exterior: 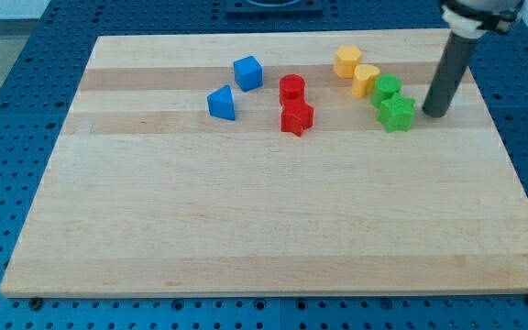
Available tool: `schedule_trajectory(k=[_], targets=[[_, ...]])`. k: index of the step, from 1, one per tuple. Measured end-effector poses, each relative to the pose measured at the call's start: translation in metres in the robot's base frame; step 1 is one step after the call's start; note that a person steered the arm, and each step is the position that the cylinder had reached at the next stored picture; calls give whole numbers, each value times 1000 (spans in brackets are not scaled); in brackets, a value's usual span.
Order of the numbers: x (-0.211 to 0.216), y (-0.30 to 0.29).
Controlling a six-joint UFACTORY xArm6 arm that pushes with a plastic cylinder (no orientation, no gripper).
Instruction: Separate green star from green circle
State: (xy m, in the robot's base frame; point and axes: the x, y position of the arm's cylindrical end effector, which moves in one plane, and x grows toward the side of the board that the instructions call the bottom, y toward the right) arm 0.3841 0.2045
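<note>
While the green star (396, 114) sits far right on the counter (264, 220), touching the green circle (387, 89) just behind it, my tip (434, 114) rests just right of the star; no hand shows, only the rod. Left of the circle lie two yellow blocks (357, 71), then two red blocks (294, 104) and two blue blocks (235, 87).

The rod above my tip (434, 115) is cut off by the view's top edge at the far right. The green circle (387, 88) is partly hidden behind the green star (396, 114). The surface (273, 229) loses its near right corner at the view's right edge
</note>
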Motion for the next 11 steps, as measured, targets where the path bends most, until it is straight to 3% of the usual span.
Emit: schedule_trajectory(k=[1,4,7,9,11], targets=[[10,-37],[-15,-18],[-24,-95],[7,-94],[12,-91]])
